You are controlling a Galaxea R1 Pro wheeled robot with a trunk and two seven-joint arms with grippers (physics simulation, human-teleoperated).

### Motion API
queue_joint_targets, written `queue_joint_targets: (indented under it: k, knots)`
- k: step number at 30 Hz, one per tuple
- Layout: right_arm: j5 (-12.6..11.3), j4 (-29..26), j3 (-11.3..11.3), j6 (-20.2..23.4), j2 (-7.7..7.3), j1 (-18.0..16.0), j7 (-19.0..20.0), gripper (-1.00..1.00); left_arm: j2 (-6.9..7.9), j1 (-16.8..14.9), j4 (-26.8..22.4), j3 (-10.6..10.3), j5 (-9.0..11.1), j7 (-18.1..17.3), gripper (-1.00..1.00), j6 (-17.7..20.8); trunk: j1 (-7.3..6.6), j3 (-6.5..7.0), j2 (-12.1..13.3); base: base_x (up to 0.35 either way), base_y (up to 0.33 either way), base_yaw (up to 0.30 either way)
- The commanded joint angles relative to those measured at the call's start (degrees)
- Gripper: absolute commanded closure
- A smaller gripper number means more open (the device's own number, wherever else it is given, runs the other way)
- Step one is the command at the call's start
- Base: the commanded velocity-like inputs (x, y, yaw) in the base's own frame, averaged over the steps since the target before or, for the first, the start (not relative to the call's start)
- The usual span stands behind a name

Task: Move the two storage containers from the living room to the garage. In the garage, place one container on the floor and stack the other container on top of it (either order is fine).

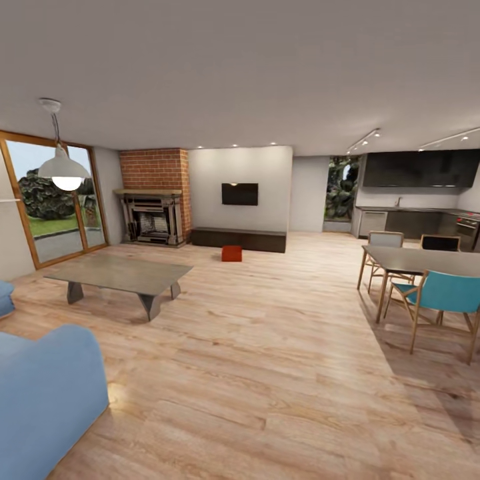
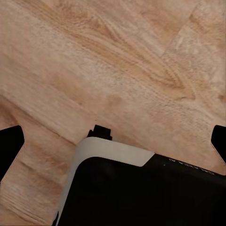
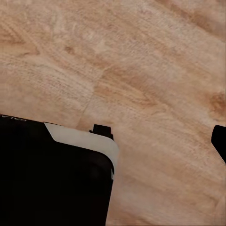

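Blue sofa (image 1: pixel 47 400) sits closest to us, at the lower left of the head view, its rounded arm over the light wood-plank floor (image 1: pixel 267 373); beyond it we note a low grey coffee table (image 1: pixel 120 275) on splayed legs; a white pendant lamp (image 1: pixel 63 170) hangs above, in front of the glass doors (image 1: pixel 60 207) with greenery outside. Red brick fireplace (image 1: pixel 155 197) stands in the far corner; just right of it, a long dark low bench (image 1: pixel 239 239) runs along the white wall under a wall TV (image 1: pixel 240 194). One orange-red storage container (image 1: pixel 232 253) rests on the planks just in front of the bench, well apart from us; we see a single box only. Right side: dining table (image 1: pixel 427 260) with a teal chair (image 1: pixel 443 297) near us and others behind; dark kitchen cabinets (image 1: pixel 420 168) further back. Left wrist view: our left gripper (image 2: pixel 113 141) hangs over the planks, dark fingertips (image 2: pixel 10 146) at opposite edges, spread wide, nothing between; the robot's black-and-white base (image 2: pixel 141 188) lies below. Right wrist view: our right gripper's one fingertip (image 3: pixel 219 141) shows at the edge; we cannot tell its spread.
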Motion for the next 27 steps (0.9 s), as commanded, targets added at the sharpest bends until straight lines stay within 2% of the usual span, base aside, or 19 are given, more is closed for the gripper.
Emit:
queue_joint_targets:
  k: [1,15,27]
  knots:
    - [0.26,0.14,0.24,-0.24,0.02,-0.08,-0.25,-1.00,0.00,-0.04,0.00,-0.49,0.45,0.13,-1.00,-0.04,0.05,-0.10,-0.07,0.324,0.102,0.000]
    - [0.26,0.14,0.23,-0.32,-0.06,-0.08,-0.26,-1.00,0.00,-0.04,0.00,-0.49,0.45,0.13,-1.00,-0.04,0.05,-0.10,-0.07,0.324,0.099,0.000]
    - [0.22,0.14,0.23,-0.46,-0.06,-0.08,-0.25,-1.00,0.00,-0.04,0.00,-0.49,0.45,0.13,-1.00,-0.04,0.05,-0.10,-0.07,0.324,0.011,-0.066]
